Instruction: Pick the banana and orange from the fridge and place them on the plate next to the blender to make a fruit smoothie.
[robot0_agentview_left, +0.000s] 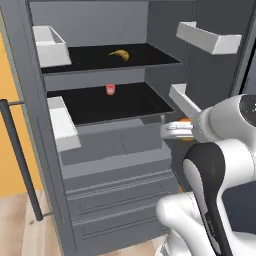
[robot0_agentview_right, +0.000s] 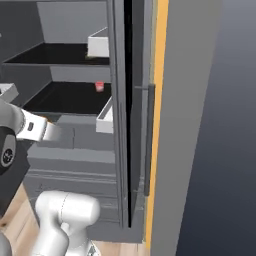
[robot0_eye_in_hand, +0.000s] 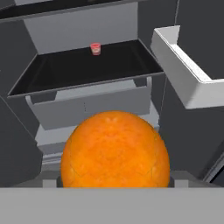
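The fridge (robot0_agentview_left: 115, 165) stands open in front of me. On its upper black shelf lies the banana (robot0_agentview_left: 120, 54), yellow-brown and curved. The orange (robot0_eye_in_hand: 114, 151) sits large at the bottom of the hand view, held between my fingers in the air in front of the lower shelf. In the left base view the orange (robot0_agentview_left: 186, 121) peeks out beside my gripper (robot0_agentview_left: 183, 126), near the fridge's right inner wall. My gripper (robot0_eye_in_hand: 114, 181) is shut on it, its fingertips mostly covered by the fruit. The plate and the blender are out of view.
A small red-and-white cup (robot0_agentview_left: 110, 89) stands on the lower shelf (robot0_eye_in_hand: 83, 70). Light grey door bins (robot0_agentview_left: 207, 37) jut out on the right, others (robot0_agentview_left: 50, 45) on the left. Drawers (robot0_agentview_left: 120, 205) lie below. The long black bar handle (robot0_agentview_left: 20, 160) is at the left.
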